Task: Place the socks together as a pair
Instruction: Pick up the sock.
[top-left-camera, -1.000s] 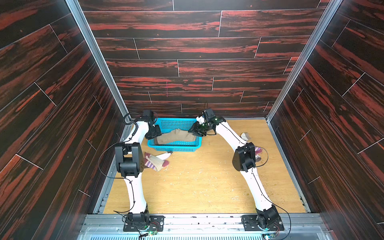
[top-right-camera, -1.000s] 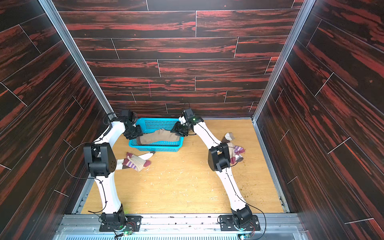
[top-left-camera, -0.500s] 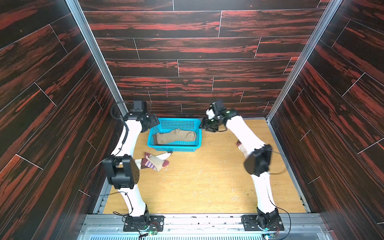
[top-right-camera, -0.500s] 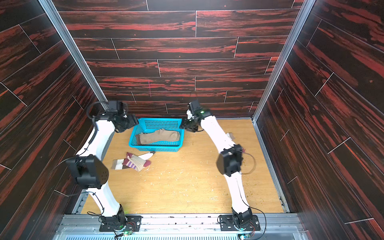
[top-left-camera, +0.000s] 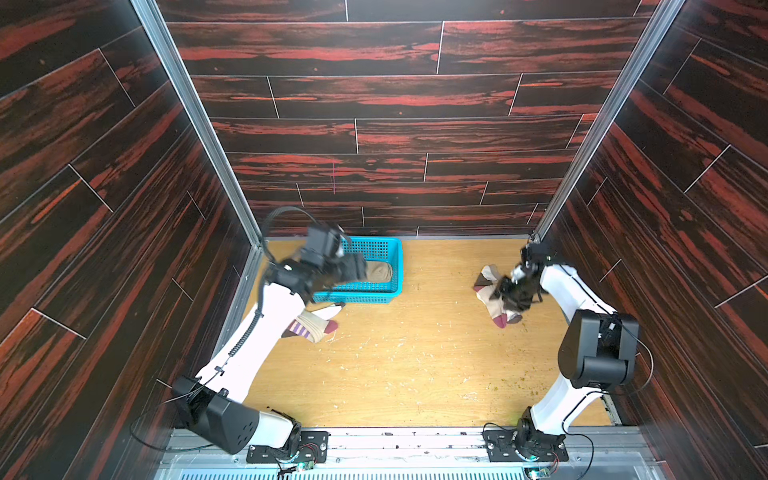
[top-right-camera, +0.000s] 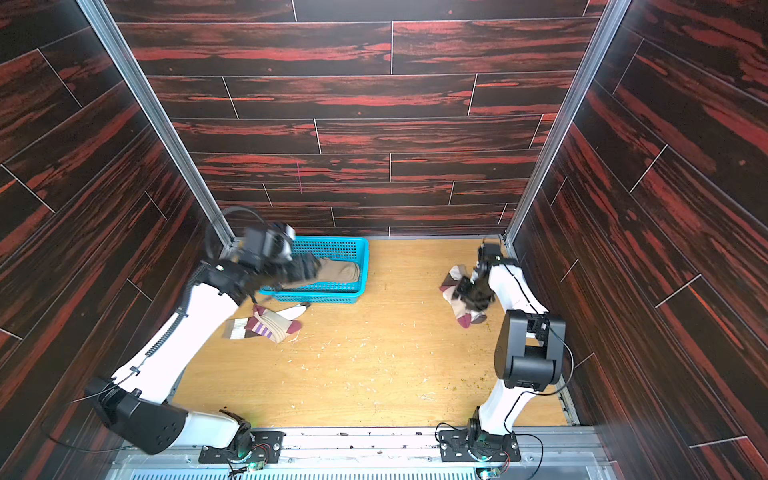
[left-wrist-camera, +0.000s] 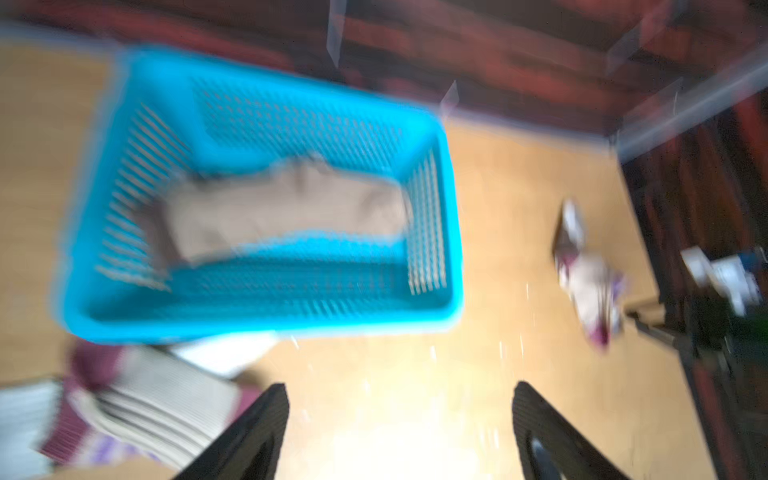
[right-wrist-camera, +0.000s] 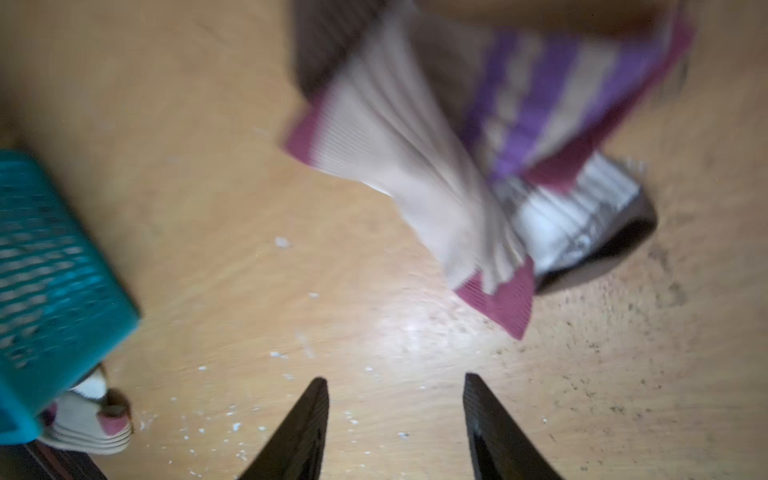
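Tan socks: plain tan knitted socks (top-left-camera: 380, 272) are laid lengthwise inside the basket, against its right end; how many are stacked there cannot be told.
Left heap: a beige ribbed sock with maroon toe and purple stripes (top-right-camera: 266, 326) is spread on the table just near of the basket, and a white sock (top-right-camera: 291, 311) is tucked partly under it, its tip close against the basket's near wall.
Right heap: a second maroon-and-beige striped sock (right-wrist-camera: 415, 174) is crumpled over a white sock with brown bands (right-wrist-camera: 582, 208) at the far right of the table, well apart from the basket.
Basket: a turquoise perforated plastic basket (top-left-camera: 365, 295) is set at the far left of the table.
Left gripper: the black two-fingered left gripper (left-wrist-camera: 399, 415) is held above the basket's left part and is blurred in both top views; its jaws are spread wide, with nothing between them.
Right gripper: the black right gripper (right-wrist-camera: 395, 395) is held at the right heap and overlaps it in a top view (top-left-camera: 513, 295); its jaws are parted and nothing is pinched.
Table: a light wooden tabletop (top-left-camera: 415, 365), scratched and flecked with pale crumbs, is seen under everything.
Walls: dark panels with red wood grain (top-left-camera: 395, 104) are set round three sides.
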